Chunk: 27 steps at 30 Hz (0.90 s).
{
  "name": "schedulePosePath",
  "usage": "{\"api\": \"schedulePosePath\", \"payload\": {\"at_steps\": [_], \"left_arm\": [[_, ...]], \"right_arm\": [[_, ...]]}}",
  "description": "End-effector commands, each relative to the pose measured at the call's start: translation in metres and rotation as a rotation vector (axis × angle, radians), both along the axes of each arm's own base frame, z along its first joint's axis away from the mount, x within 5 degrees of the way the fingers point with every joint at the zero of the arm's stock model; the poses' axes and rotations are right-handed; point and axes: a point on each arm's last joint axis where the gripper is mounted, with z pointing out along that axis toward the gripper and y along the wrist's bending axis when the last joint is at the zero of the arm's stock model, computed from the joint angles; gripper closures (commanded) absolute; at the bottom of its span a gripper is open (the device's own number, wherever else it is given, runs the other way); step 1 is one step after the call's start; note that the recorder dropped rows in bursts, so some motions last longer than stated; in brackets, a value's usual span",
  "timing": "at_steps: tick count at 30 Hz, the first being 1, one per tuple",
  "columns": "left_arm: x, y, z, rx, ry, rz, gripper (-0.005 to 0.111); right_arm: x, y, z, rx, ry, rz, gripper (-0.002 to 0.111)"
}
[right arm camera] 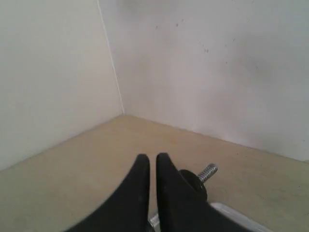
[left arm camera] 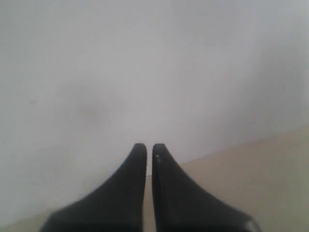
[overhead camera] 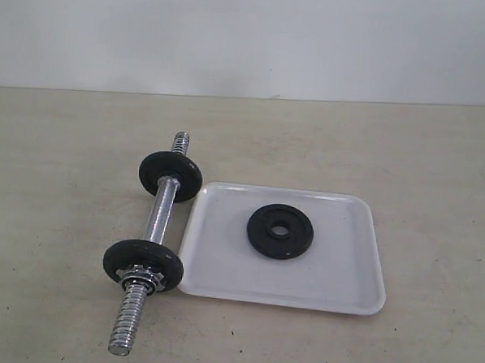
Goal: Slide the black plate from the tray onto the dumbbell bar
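The approach is judged not yet begun: the plate [overhead camera: 279, 231] is seen flat in the tray [overhead camera: 342, 292], beside the bar [overhead camera: 161, 211]. On the left gripper [left arm camera: 149, 147] and right gripper [right arm camera: 152, 158], empty jaws are pressed nearly together. Next, they must be spread and the plate's rim pinched.

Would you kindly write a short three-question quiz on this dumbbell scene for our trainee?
1. True or false: the black plate lies flat in the white tray.
2. How many black discs already sit on the dumbbell bar? A one, B two, C three.
3. Fill in: the left gripper and right gripper are both ____ and hold nothing.
Key: 1 true; 2 B; 3 shut.
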Motion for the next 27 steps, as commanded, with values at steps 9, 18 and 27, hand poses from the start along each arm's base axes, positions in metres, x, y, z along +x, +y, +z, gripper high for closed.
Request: {"api": "schedulePosePath", "payload": {"at_steps": [9,18,27], "left_arm": [[0.036,-0.017,0.018,0.339,0.013,-0.05,0.102],[0.15,-0.02,-0.019,0.147,0.48,-0.006,0.102],[0.2,-0.042,-0.072,0.012,0.798,-0.218,0.097]], "right_arm": [[0.023,-0.014,0.002,-0.272,-0.243,-0.21,0.104],[0.071,-0.029,-0.013,-0.288,-0.058,-0.389,0.104],[0.09,-0.013,-0.03,-0.22,0.095,-0.178,0.104]]}}
